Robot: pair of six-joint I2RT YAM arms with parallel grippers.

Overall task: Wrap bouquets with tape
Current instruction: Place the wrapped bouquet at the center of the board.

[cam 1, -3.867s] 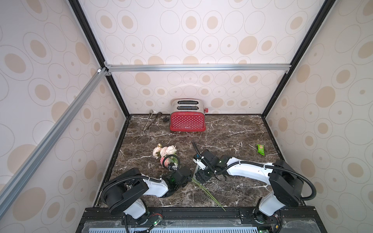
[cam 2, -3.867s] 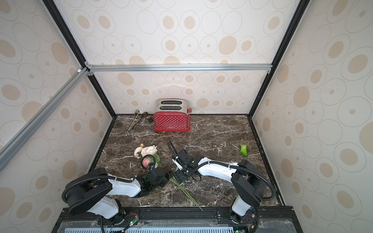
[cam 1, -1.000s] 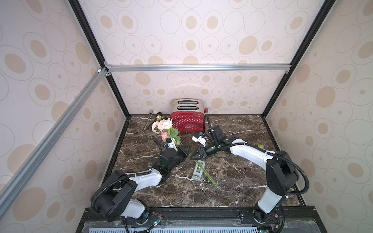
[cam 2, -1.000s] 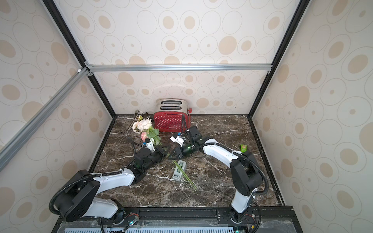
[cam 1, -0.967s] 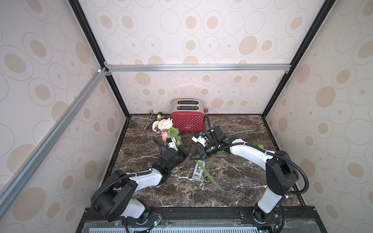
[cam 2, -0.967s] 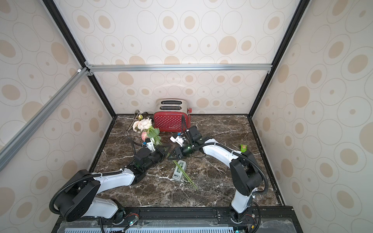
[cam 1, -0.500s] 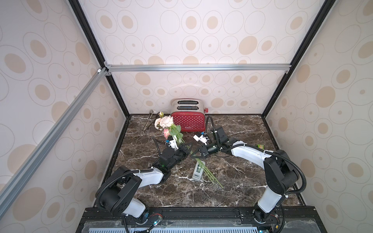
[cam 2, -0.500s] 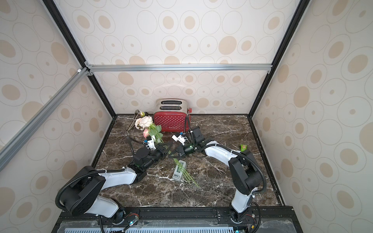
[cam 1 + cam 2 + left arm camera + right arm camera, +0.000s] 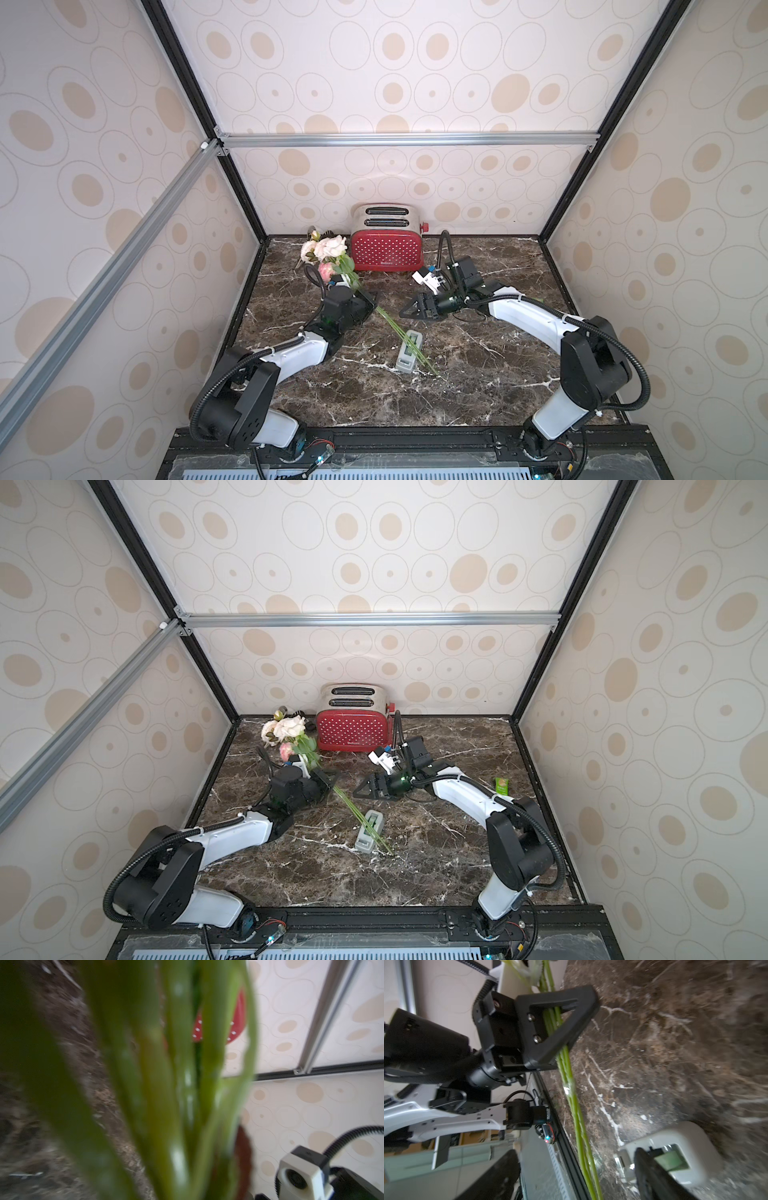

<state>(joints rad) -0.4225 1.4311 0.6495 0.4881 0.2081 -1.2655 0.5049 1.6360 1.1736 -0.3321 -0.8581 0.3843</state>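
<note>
Filling the floor, the dark marble table (image 9: 478,374) has a red toaster (image 9: 386,251) at its back edge. The left gripper (image 9: 368,300) is clamped on the stems of the bouquet (image 9: 330,248). Its blooms are raised beside the toaster, and its stem ends slant down across the tape dispenser (image 9: 409,353) (lying flat, mid-table). The right gripper (image 9: 409,311), jaws spread and empty, hovers just beside the stems. A green packet (image 9: 501,786) lies near the right wall.
</note>
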